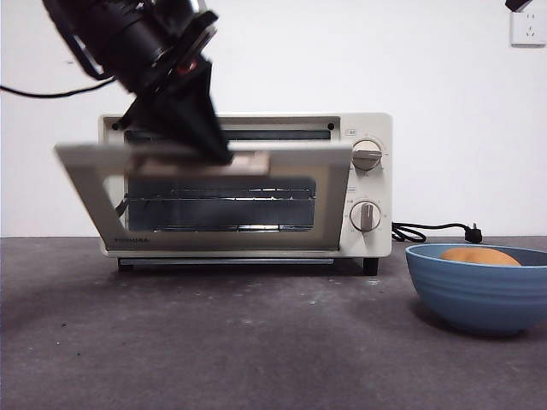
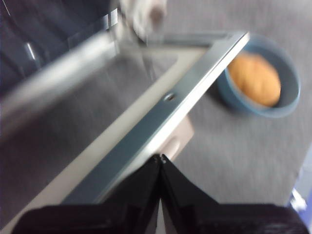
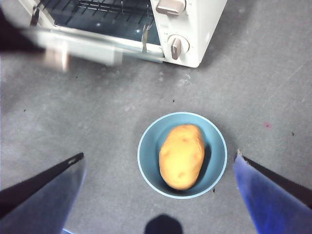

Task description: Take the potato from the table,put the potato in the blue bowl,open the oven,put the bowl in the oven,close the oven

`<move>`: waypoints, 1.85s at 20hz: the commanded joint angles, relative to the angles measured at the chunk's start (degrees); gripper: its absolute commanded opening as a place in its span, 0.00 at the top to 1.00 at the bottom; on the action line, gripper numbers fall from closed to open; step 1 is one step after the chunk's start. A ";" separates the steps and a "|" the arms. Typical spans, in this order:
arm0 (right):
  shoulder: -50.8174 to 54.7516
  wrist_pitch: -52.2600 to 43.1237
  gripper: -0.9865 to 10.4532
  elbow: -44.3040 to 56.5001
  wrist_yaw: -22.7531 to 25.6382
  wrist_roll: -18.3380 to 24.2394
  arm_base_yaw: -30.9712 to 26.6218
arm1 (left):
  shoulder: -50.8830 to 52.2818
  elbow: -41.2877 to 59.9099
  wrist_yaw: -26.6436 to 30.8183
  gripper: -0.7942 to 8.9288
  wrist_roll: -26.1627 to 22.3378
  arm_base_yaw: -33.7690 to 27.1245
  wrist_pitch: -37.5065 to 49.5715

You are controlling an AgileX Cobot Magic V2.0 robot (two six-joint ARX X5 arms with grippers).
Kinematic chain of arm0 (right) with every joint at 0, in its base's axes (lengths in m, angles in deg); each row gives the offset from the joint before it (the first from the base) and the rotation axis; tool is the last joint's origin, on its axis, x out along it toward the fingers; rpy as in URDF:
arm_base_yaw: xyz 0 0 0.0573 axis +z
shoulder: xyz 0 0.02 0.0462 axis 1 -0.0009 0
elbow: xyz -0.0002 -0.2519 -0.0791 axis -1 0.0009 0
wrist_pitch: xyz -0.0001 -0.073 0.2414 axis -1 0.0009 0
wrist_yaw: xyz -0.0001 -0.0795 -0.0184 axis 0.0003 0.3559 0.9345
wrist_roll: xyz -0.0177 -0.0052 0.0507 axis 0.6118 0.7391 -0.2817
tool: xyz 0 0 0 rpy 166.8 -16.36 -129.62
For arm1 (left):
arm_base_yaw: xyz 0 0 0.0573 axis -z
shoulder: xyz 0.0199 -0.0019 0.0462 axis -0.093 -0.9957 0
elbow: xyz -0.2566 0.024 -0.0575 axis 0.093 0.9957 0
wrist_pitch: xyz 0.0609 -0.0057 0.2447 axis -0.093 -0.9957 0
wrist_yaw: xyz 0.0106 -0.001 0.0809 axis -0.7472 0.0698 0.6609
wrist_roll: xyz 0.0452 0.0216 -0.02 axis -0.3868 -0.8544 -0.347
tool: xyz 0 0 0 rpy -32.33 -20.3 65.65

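Note:
The potato (image 3: 182, 156) lies inside the blue bowl (image 3: 148, 161), which stands on the table (image 1: 256, 342) to the right of the oven (image 1: 367, 184). The oven door (image 1: 85, 179) hangs partly open, tilted outward, blurred by motion. My left gripper (image 2: 160, 157) is shut, its tips pressed on the door's top edge by the beige handle (image 1: 248, 162). It comes in from the upper left in the front view (image 1: 218, 154). High above the bowl, my right gripper (image 3: 160, 155) stands wide open and holds nothing. The bowl (image 1: 479, 295) and potato (image 1: 480, 255) sit at the front view's right edge.
A black cord (image 1: 432, 229) with its plug lies on the table behind the bowl, right of the oven. A wall socket (image 1: 527, 30) is at the top right. The oven rack (image 3: 112, 9) shows through the opening.

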 commanded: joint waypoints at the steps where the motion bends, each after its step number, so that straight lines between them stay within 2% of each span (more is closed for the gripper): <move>1: 0.09 -1.11 0.47 -0.09 0.24 -0.35 0.09 | -1.44 1.05 2.25 0.93 -0.52 0.11 -3.89; 6: -0.31 -1.62 0.47 -0.09 1.27 -0.50 0.07 | -0.90 1.03 1.75 0.93 -0.72 0.72 -5.95; 10: -1.68 -1.31 0.47 -0.09 1.73 -2.25 0.02 | 3.96 0.96 0.83 0.93 -0.50 0.72 -4.87; 15: -7.06 -0.68 0.47 -0.09 1.77 -3.82 -0.98 | 18.14 0.96 2.19 0.93 1.14 0.63 -2.40; 18: -12.33 -0.68 0.48 -0.09 1.75 -3.76 -4.46 | 27.67 0.96 5.84 0.93 1.90 0.61 -2.58; 22: -20.94 -0.72 0.48 -0.09 1.20 -2.14 -9.29 | 38.14 0.96 5.90 0.93 3.48 0.61 -3.23; 25: -27.76 -0.85 0.54 -0.09 0.50 -0.50 -11.72 | 43.39 0.96 5.79 0.93 4.50 0.63 -4.13; 28: -33.14 -2.69 0.55 -0.07 -3.56 -0.11 -12.92 | 46.62 0.96 5.77 0.93 5.60 0.63 -5.68; 30: -35.93 -4.13 0.63 -0.07 -4.55 -0.11 -12.94 | 47.67 0.96 5.77 0.93 5.60 0.66 -6.47; 35: -41.00 -6.36 0.73 -0.07 -4.42 0.35 -13.05 | 48.17 0.96 5.70 0.93 5.81 0.66 -8.00; 37: -41.88 -7.23 0.84 -0.07 -4.44 0.59 -13.05 | 48.17 0.96 5.73 0.93 5.97 0.66 -8.02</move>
